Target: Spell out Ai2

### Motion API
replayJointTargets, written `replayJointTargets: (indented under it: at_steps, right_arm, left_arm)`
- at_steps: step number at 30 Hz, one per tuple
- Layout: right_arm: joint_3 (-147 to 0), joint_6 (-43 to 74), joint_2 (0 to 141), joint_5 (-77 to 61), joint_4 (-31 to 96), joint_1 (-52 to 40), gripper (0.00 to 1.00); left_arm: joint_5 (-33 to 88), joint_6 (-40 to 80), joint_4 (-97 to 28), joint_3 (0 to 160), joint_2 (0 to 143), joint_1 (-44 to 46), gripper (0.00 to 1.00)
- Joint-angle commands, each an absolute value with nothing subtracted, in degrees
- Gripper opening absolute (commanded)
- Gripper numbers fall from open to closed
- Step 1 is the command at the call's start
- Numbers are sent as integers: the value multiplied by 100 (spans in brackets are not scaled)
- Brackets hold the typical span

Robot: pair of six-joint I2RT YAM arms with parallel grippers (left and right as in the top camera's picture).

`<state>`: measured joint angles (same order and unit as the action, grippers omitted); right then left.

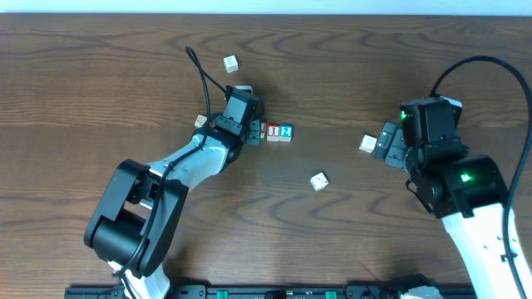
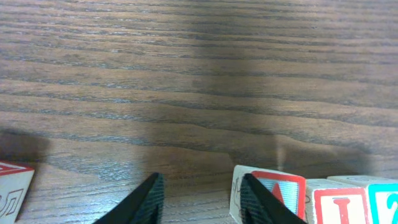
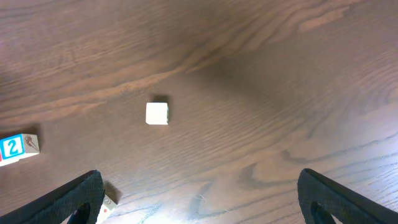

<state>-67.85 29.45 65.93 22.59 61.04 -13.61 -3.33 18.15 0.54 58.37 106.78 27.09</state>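
Observation:
Three lettered cubes stand in a row on the wooden table: the red A cube (image 2: pixel 281 188), the red I cube (image 2: pixel 339 202) (image 1: pixel 273 132) and the blue 2 cube (image 2: pixel 385 199) (image 1: pixel 286 132). My left gripper (image 2: pixel 202 202) (image 1: pixel 252 130) is low over the table at the row's left end. Its jaws stand apart with bare wood between them. Its right finger (image 2: pixel 264 202) is in front of the A cube's left edge, and in the overhead view the gripper mostly hides that cube. My right gripper (image 3: pixel 205 199) (image 1: pixel 384 143) is wide open and holds nothing. The 2 cube (image 3: pixel 17 148) shows at the far left of its view.
Pale cubes lie scattered: one at the back (image 1: pixel 231 62), one left of my left gripper (image 1: pixel 200 121) (image 2: pixel 12 186), one beside my right gripper (image 1: pixel 366 144) (image 3: pixel 107 202), one in the middle (image 1: pixel 318 181) (image 3: pixel 157 113). The left arm's black cable (image 1: pixel 199 71) loops above the table.

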Motion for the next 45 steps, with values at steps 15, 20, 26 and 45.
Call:
replayJointTargets:
  at_steps: [15,20,26,45]
  right_arm:
    - [-6825,2862,6589,2381,6110,-1304,99]
    - [-6825,2862,6589,2379,6110,-1304,99]
    - [-6823,2862,6589,2379,6110,-1304,99]
    - [-6825,2862,6589,2379,6110,-1304,99]
  left_arm:
    - [-311,1846,-30,5828,10748,2692,43]
    - [-311,1846,-132,5828,10748,2692,44]
    - [-311,1848,-189,5828,10748,2692,44]
    - [-309,1890,-189,5828,10748,2692,49]
